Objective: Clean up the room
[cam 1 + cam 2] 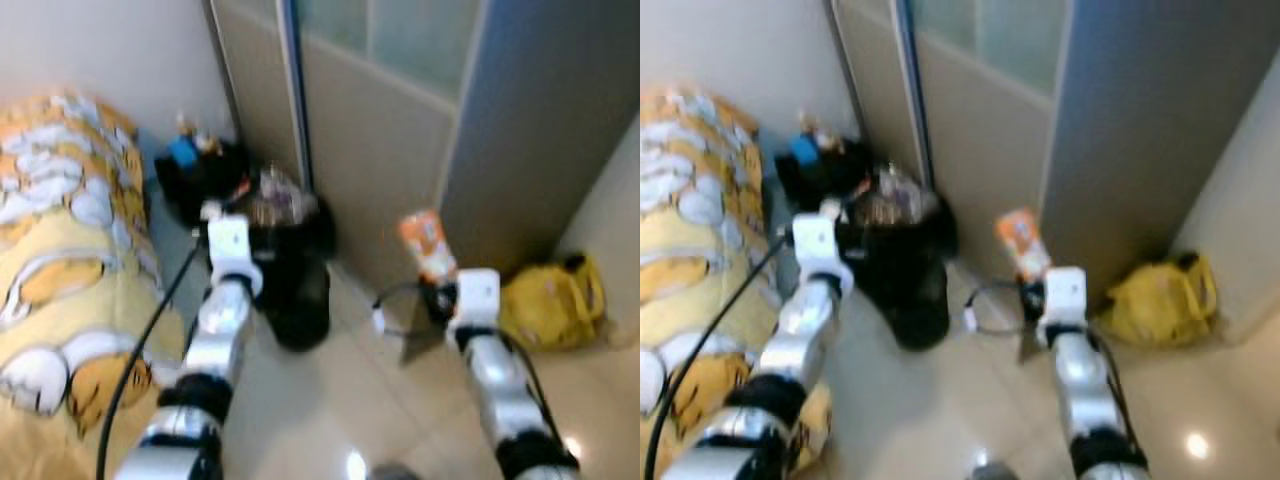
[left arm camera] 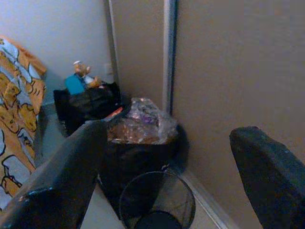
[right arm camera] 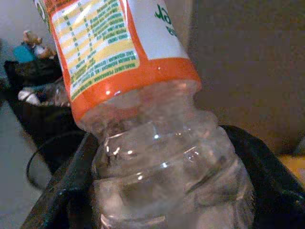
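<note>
My right gripper [image 1: 437, 280] is shut on a clear plastic bottle [image 3: 157, 157] with an orange and white label [image 1: 424, 243], held upright above the floor near the grey wall panel. My left gripper [image 2: 169, 136] is open with nothing between its fingers [image 2: 62, 181] and reaches out over a round black mesh bin [image 2: 157, 205]. Just behind the bin stands a black rubbish bag [image 1: 290, 270] stuffed with clear plastic [image 2: 143, 121]. The bottle is to the right of the bin and bag, apart from them.
A bed with an orange cartoon blanket [image 1: 60, 280] lines the left side. In the corner sits a black bag [image 2: 88, 102] with a blue item and a small figure on it. A yellow bag [image 1: 555, 300] lies by the right wall. Glossy tiled floor [image 1: 320, 420] lies between my arms.
</note>
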`<state>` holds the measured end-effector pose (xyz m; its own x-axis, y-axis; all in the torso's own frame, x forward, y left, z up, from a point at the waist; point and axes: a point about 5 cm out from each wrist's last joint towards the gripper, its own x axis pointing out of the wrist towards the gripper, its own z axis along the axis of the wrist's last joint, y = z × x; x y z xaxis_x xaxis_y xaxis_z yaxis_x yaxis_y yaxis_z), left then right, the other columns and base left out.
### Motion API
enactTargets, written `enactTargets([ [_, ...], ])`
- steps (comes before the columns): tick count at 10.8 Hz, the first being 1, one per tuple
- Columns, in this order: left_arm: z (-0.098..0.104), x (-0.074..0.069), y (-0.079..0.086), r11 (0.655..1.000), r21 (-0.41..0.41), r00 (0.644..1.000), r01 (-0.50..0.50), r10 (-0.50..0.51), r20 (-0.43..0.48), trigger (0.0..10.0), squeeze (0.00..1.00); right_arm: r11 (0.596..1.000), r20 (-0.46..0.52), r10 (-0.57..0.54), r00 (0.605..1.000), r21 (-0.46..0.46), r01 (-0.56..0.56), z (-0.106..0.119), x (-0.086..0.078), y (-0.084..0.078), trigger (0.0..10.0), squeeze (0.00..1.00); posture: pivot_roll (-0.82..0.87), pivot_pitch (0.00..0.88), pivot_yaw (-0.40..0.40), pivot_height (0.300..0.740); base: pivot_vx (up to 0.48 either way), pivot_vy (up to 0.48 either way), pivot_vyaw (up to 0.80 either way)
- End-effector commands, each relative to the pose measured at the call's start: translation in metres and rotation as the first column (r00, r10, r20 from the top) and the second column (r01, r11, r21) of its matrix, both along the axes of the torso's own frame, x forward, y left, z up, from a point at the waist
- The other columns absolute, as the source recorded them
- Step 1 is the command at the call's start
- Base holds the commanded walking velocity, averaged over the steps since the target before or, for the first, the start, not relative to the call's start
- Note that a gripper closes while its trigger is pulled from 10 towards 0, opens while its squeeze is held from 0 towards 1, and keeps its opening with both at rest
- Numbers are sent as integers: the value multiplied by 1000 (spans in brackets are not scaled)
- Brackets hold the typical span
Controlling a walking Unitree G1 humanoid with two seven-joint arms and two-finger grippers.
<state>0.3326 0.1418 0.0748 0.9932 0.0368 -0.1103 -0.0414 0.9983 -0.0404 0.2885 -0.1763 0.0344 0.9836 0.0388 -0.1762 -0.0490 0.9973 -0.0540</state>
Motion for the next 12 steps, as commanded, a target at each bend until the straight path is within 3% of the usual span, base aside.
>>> enactTargets([
  [1,-3,0,8,1000,-8,1000,-24,24,-20,10000,0,1000,25,4,1000,18,-5,5,6,7,10000,0,-266,0,88,740,480,0,506],
  [4,-9,-4,-2,1000,-12,999,-3,3,-36,10000,0,999,11,35,999,12,-35,5,8,11,10000,0,-266,0,64,740,480,0,494],
  [6,-14,-13,-17,993,86,997,81,-80,-15,10000,0,998,-19,68,998,-15,-68,1,1,2,10000,0,-268,0,4,740,0,0,0],
  [8,-15,-16,-32,993,34,994,113,-113,-8,10000,0,996,-34,76,997,-39,-77,2,-1,-10,10000,0,-297,0,-34,740,368,-304,0],
  [10,-11,-12,-47,986,37,986,165,-165,4,10000,0,996,-26,77,997,-40,-78,5,-1,-9,10000,0,-314,0,-17,740,364,-309,0],
  [12,-8,-9,-45,985,50,986,168,-168,6,10000,0,998,-23,61,998,-22,-62,4,0,-5,10000,0,-311,0,-2,740,364,-309,609],
])
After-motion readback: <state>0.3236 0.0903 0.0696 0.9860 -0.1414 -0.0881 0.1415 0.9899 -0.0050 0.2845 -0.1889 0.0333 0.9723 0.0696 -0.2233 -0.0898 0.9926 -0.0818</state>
